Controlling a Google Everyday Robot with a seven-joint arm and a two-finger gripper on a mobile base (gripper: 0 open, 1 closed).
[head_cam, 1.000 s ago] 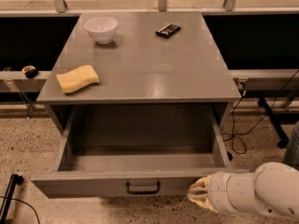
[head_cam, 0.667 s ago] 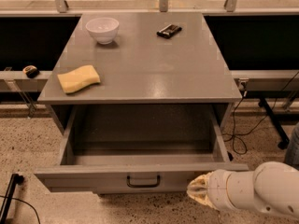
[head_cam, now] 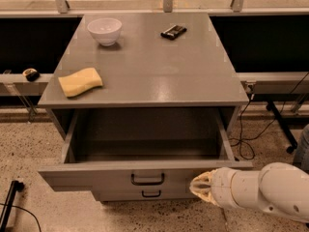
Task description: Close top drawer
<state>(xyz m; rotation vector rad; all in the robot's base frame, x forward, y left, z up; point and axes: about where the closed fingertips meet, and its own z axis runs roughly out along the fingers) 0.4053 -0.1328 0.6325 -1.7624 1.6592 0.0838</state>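
Observation:
The top drawer (head_cam: 96, 178) of the grey cabinet stands pulled out and its deep box is empty. Its flat grey front has a small dark loop handle (head_cam: 147, 179) at centre. A narrower lower drawer front with a similar handle (head_cam: 151, 194) shows beneath it. My gripper (head_cam: 199, 186), cream-coloured at the end of a white arm, is at the bottom right and touches the right part of the top drawer's front.
On the cabinet top (head_cam: 159, 66) lie a white bowl (head_cam: 104, 30) at the back left, a yellow sponge (head_cam: 80, 81) at the left edge and a small dark object (head_cam: 173, 31) at the back. Cables (head_cam: 246, 139) lie on the speckled floor to the right.
The drawer front has moved back toward the cabinet, so less of the drawer sticks out. My gripper has followed it inward along the right of the front.

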